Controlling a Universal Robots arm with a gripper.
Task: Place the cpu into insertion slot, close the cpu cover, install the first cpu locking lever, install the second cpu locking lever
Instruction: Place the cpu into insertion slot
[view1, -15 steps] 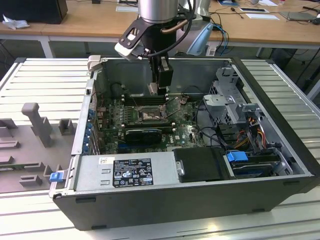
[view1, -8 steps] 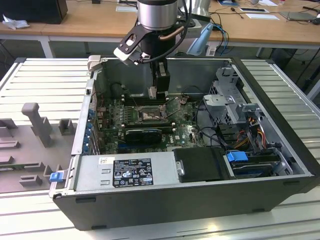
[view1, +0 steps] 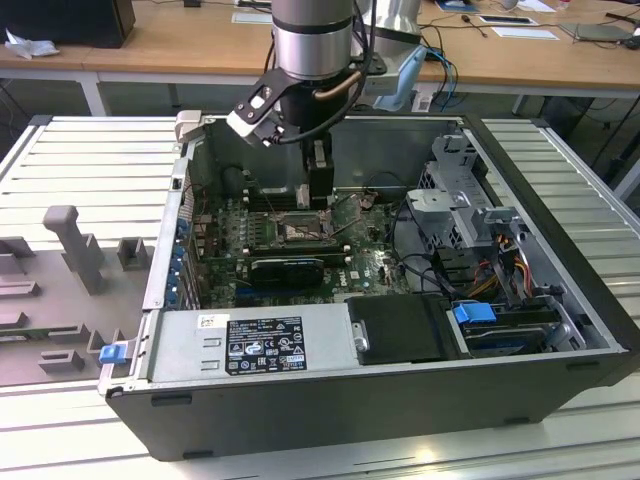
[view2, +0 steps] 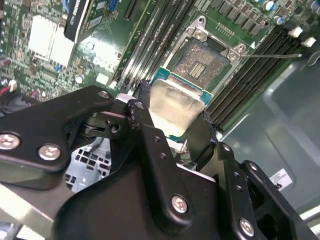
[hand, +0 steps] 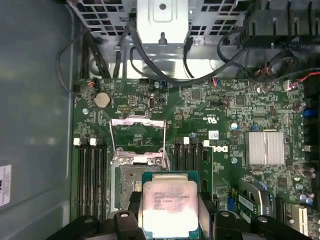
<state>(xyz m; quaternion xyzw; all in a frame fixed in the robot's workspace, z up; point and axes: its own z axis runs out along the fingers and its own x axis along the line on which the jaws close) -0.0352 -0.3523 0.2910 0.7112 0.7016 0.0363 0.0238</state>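
Note:
My gripper (view1: 318, 190) hangs inside the open computer case and is shut on the cpu (hand: 170, 206), a square chip with a pale silver face and green edge. In both wrist views the black fingers (view2: 142, 102) press the chip's two opposite sides. The cpu (view2: 176, 107) is held just above the green board, beside and partly over the insertion slot (view2: 200, 60), whose dark centre lies uncovered. The insertion slot (hand: 129, 185) is partly hidden behind the chip. The cpu cover (hand: 137, 141), a thin silvery frame, stands flipped open on the slot's right side. A thin wire lever (view2: 270, 55) sticks out sideways.
Long black memory slots (hand: 92, 175) flank the socket on both sides. A black card (view1: 288, 268) lies just in front of the socket, with a grey power supply (view1: 240, 345) at the case front. A drive cage with cables (view1: 462, 195) fills the exterior view's right. A finned heatsink (hand: 265, 148) sits nearby.

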